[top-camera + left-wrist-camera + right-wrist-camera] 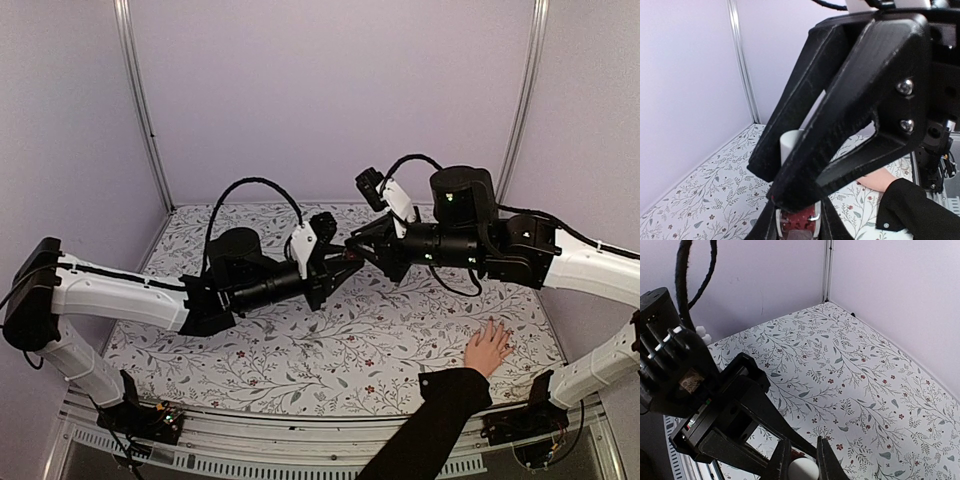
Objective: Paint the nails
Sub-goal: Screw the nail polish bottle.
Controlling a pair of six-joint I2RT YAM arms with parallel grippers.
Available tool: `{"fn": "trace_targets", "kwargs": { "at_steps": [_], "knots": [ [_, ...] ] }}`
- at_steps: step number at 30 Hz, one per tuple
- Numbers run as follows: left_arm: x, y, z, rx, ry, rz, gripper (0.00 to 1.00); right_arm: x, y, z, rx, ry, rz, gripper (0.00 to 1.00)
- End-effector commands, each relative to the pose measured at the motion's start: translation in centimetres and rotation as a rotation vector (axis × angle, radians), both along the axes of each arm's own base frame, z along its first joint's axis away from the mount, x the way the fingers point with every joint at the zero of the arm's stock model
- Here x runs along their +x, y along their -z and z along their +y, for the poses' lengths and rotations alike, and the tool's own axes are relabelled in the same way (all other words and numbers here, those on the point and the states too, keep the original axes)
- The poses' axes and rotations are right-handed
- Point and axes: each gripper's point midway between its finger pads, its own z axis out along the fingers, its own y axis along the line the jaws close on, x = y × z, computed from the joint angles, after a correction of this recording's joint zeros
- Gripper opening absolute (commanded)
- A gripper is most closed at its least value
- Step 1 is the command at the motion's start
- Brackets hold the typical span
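Observation:
A light-skinned hand [488, 347] with a black sleeve [430, 425] lies flat at the table's front right, fingers spread and pointing away. Its nails are too small to make out. It shows partly in the left wrist view [879, 181]. My two grippers meet in mid-air above the table's middle. My left gripper [343, 263] [798, 226] is shut on a small dark-red bottle [799, 219]. My right gripper [358, 247] [803, 460] is shut on the bottle's white cap [804, 472] [789, 144]. Both grippers are up and to the left of the hand.
The table carries a floral cloth [330, 350]. Lilac walls close in the back and sides, with metal posts [140, 100] [525, 90] at the corners. Black cables [255, 185] loop above both arms. The right arm's white link [590, 270] is to the right of the hand.

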Motion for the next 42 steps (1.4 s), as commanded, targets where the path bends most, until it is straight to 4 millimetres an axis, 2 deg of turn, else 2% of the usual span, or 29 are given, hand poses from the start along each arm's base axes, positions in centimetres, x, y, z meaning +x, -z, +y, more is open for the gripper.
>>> {"fn": "trace_targets", "kwargs": {
  "at_steps": [1,4,7,9,11,13,16,20,29,31,35,39,42],
  "knots": [
    [0.1,-3.9,0.1,-0.084,-0.051,-0.092,0.00,0.8,1.1,0.0,-0.007,0.056,0.059,0.01],
    [-0.6,-3.9,0.6,-0.116,0.053,-0.056,0.00,-0.3,0.4,0.0,0.012,-0.004,0.043,0.19],
    [-1.3,-3.8,1.2,-0.137,0.140,-0.031,0.00,-1.0,-1.2,-1.0,0.050,-0.022,0.005,0.46],
    [-1.9,-3.6,1.3,-0.131,0.188,-0.032,0.00,-1.9,-2.2,-1.5,0.060,-0.066,-0.034,0.57],
    [-2.7,-3.4,1.2,-0.120,0.248,-0.030,0.00,-2.5,-2.9,-2.0,0.065,-0.091,-0.057,0.63],
    [-3.4,-3.4,1.1,-0.114,0.306,-0.030,0.00,-3.3,-3.9,-2.5,0.082,-0.124,-0.077,0.64],
    [-4.1,-3.0,0.9,-0.101,0.361,-0.019,0.00,-4.2,-4.7,-2.9,0.088,-0.166,-0.100,0.63],
    [-4.1,-2.7,0.5,-0.086,0.375,-0.002,0.00,-4.7,-4.9,-2.8,0.078,-0.200,-0.104,0.58],
    [-4.7,-2.6,-0.3,-0.068,0.439,0.006,0.00,-6.2,-2.8,-0.3,0.018,-0.357,-0.042,0.48],
    [-4.8,-2.3,-0.5,-0.060,0.449,0.013,0.00,-6.2,-2.7,-0.1,0.013,-0.362,-0.042,0.42],
    [-4.6,-2.2,-0.5,-0.059,0.438,0.015,0.00,-6.0,-2.5,0.1,0.006,-0.362,-0.041,0.20],
    [-4.6,-2.0,-0.6,-0.054,0.444,0.020,0.00,-6.1,-2.3,0.2,0.006,-0.366,-0.035,0.18],
    [-4.7,-1.9,-0.8,-0.051,0.456,0.022,0.00,-6.1,-2.4,0.2,0.009,-0.371,-0.036,0.06]
  ]
}}
